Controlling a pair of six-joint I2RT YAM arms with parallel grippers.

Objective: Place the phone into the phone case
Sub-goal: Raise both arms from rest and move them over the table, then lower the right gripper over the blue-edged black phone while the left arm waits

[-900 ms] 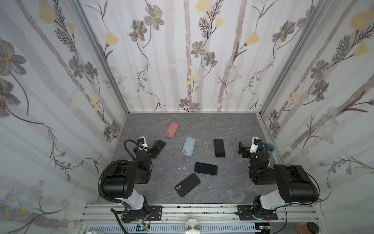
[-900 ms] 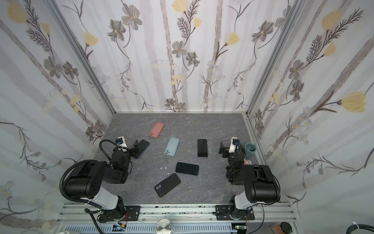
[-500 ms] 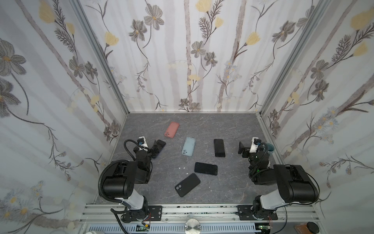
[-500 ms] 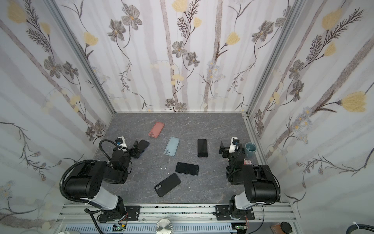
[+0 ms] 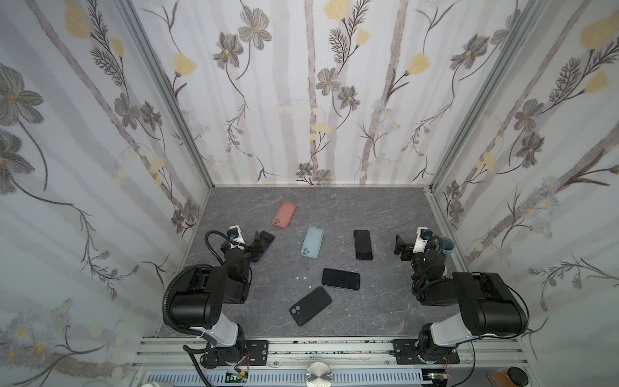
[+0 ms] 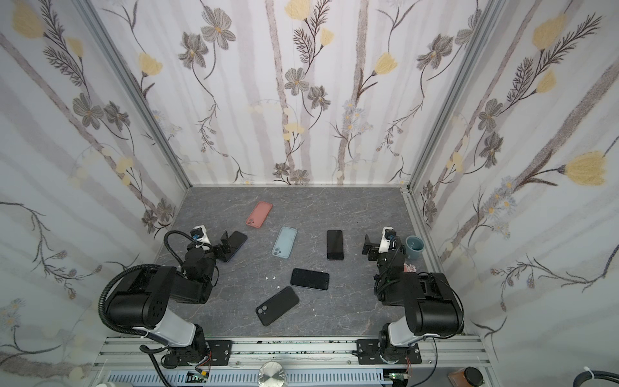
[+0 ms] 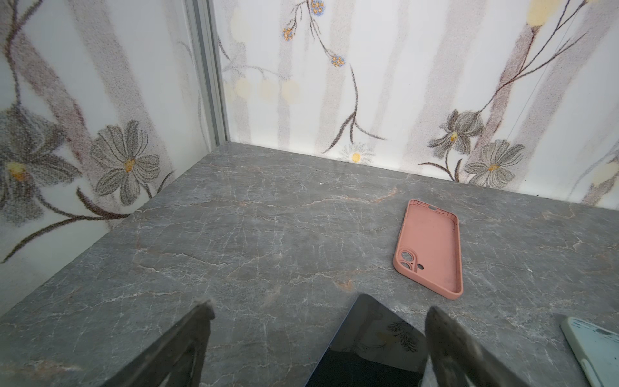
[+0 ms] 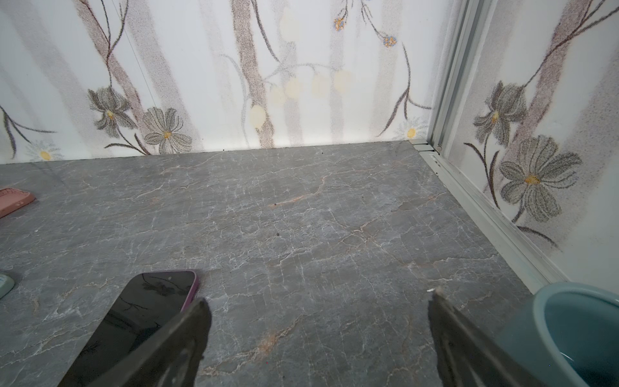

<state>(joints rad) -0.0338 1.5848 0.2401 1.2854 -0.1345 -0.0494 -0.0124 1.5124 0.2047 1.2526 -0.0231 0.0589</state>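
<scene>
Nothing has shifted over the last second that I can see. The grey table carries the same scatter, and no phone has gone into any case, so I judge the task not yet begun. My left gripper is spread wide and empty, low over the table. The dark phone lies flat with its far corner reaching in between the fingers, nearer one of them; whether it touches, I cannot tell. My right gripper is spread just as wide and holds nothing. A purple-edged phone lies at the outer side of one of its fingers and a teal cup just outside the other. The dark phone is a slim slab, screen up, with a bluish rim and glossy enough to show reflections. Ahead of the left gripper and a little to one side lies the pink case, hollow side up, its camera cut-out at the near end and its inside slightly dusty. A pale blue case lies well off to the right of the dark phone.
</scene>
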